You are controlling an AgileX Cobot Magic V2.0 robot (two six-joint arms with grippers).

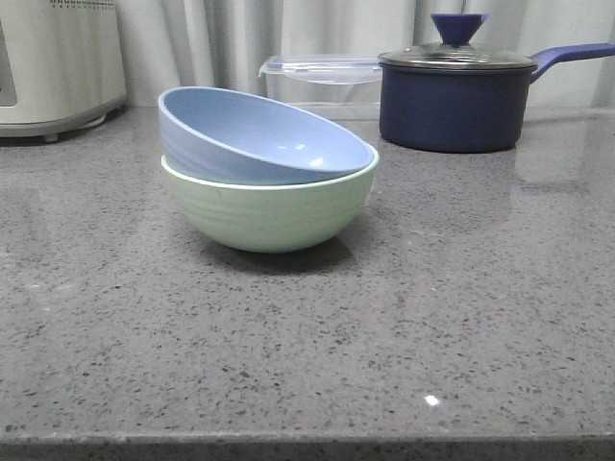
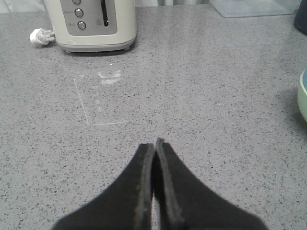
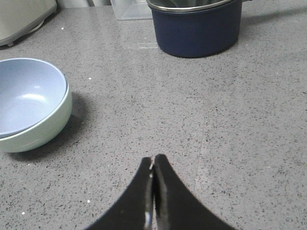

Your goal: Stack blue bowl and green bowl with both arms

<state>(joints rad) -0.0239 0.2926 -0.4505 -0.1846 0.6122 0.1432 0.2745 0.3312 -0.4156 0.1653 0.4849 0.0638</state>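
Note:
The blue bowl [image 1: 259, 134] sits tilted inside the green bowl [image 1: 269, 216] at the middle of the grey counter, its left rim raised. Both also show in the right wrist view, blue bowl [image 3: 26, 96] inside green bowl [image 3: 45, 129]. A sliver of the green bowl [image 2: 302, 98] shows at the edge of the left wrist view. My left gripper [image 2: 155, 143] is shut and empty over bare counter, well away from the bowls. My right gripper [image 3: 154, 159] is shut and empty, apart from the bowls. Neither arm shows in the front view.
A dark navy lidded pot [image 1: 456, 96] stands at the back right, also in the right wrist view [image 3: 196, 26]. A clear lidded container [image 1: 322, 82] sits behind the bowls. A cream toaster [image 2: 91, 21] stands at the back left [image 1: 58, 62].

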